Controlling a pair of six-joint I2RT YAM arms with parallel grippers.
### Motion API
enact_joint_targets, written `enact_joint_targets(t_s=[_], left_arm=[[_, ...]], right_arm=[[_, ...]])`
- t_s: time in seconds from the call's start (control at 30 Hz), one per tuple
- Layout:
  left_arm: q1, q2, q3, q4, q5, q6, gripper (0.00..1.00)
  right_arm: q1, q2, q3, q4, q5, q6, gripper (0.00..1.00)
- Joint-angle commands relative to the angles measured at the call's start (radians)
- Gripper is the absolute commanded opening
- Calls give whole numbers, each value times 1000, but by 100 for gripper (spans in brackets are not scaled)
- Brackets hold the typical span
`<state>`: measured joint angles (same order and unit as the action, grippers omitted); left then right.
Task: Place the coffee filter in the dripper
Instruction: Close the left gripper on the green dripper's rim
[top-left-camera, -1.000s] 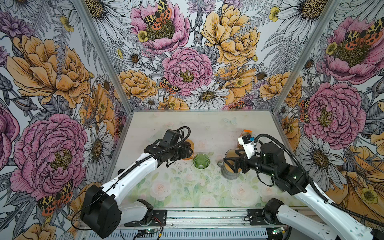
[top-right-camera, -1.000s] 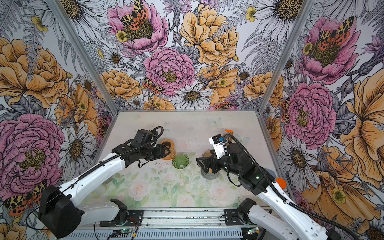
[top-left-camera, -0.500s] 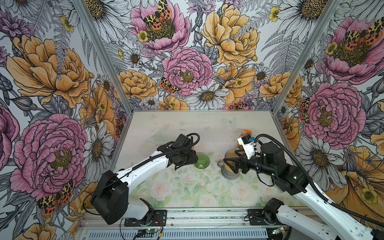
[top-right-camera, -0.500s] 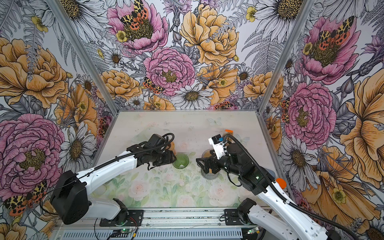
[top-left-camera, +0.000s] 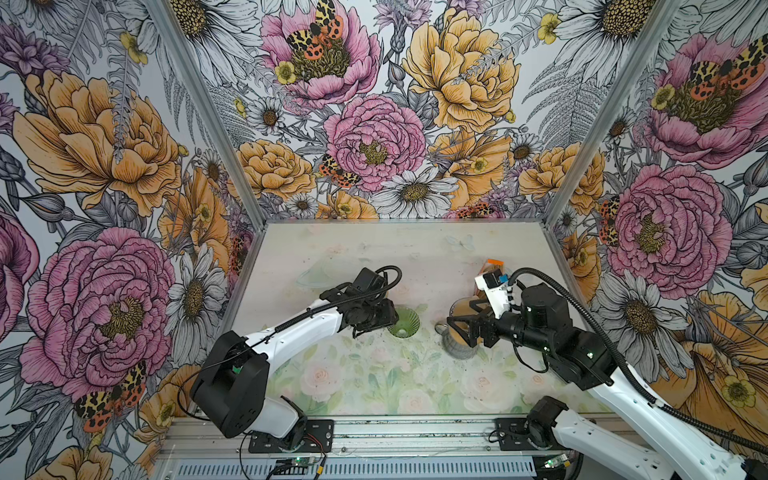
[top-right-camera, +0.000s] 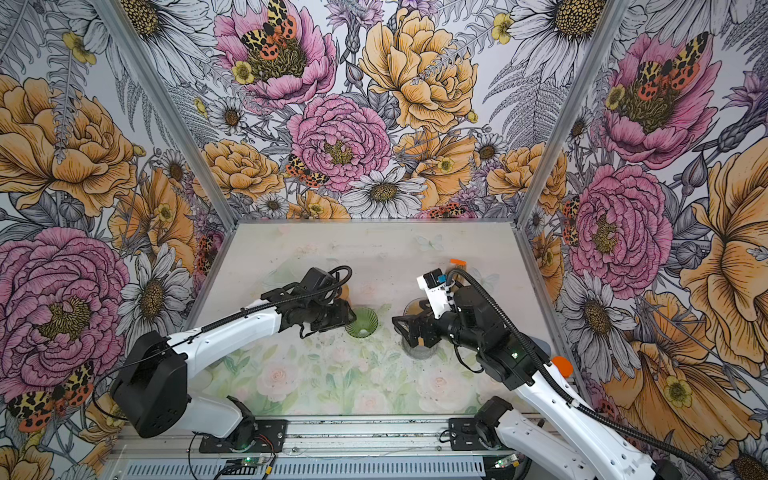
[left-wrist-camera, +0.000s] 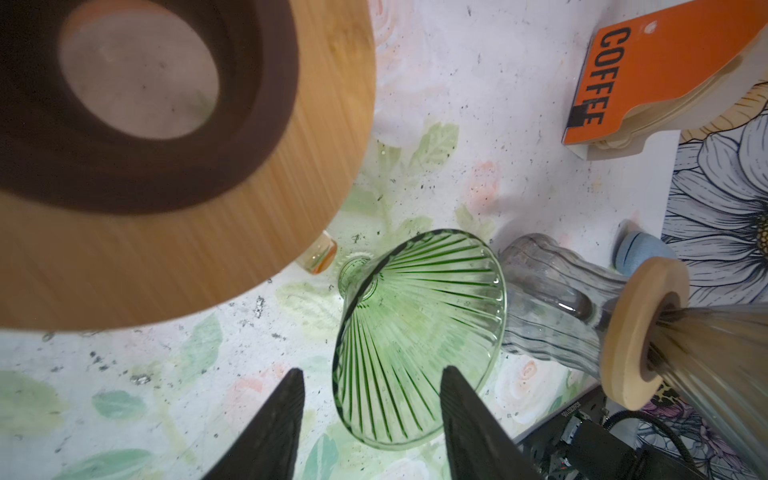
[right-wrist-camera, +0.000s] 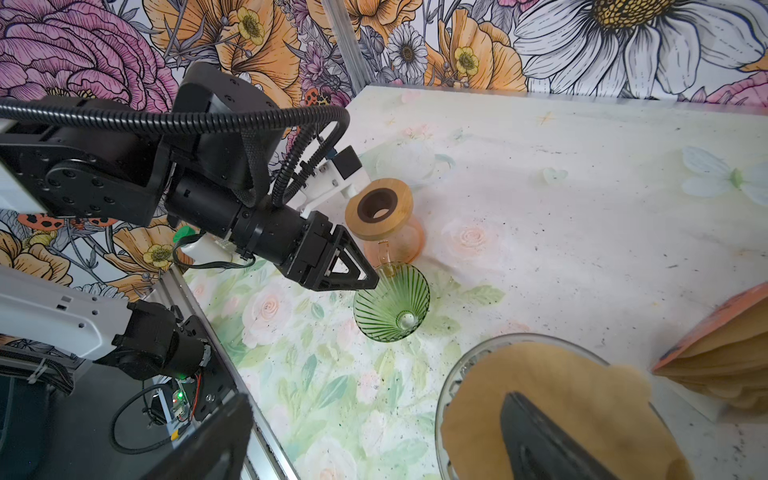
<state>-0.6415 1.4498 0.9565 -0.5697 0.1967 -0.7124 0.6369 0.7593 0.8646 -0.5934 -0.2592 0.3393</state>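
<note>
The coffee filter (right-wrist-camera: 561, 374), brown paper, sat opened out inside the clear glass dripper (right-wrist-camera: 446, 382). That dripper stood on a wooden collar (left-wrist-camera: 644, 332) atop a grey glass carafe (left-wrist-camera: 552, 299), right of centre on the tabletop (top-left-camera: 374, 249). The right end effector (right-wrist-camera: 378, 399) hung at the dripper with its fingers spread wide. One finger (right-wrist-camera: 540, 436) lay over the filter and the other was outside the rim, so nothing was clamped. In both top views it covered most of the dripper, leaving some brown paper (top-left-camera: 459, 309) in sight.

A green ribbed glass dripper (left-wrist-camera: 415, 332) stood upright near the middle of the tabletop, close beside the carafe. The left end effector (left-wrist-camera: 372, 372) was at its wide mouth, fingers apart, with the near edge of the rim between them. I could not tell whether either finger touched the glass.

Just beyond the left end effector stood an orange glass carafe (right-wrist-camera: 399, 245) with a wooden collar of its own. Toward the back right, an orange holder marked COFFEE (left-wrist-camera: 648, 70) held a stack of spare paper filters.
</note>
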Motion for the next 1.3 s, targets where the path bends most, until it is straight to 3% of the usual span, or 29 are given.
enact_joint_targets(t_s=[0.0, 0.3, 1.27], left_arm=[[12, 16, -24, 50, 36, -10, 50], [31, 32, -65, 115, 85, -8, 39], [9, 68, -73, 153, 89, -2, 22]], right_arm=[[-5, -6, 20, -3, -9, -14, 95], [-5, -7, 14, -3, -6, -12, 94], [-4, -11, 8, -3, -11, -9, 92]])
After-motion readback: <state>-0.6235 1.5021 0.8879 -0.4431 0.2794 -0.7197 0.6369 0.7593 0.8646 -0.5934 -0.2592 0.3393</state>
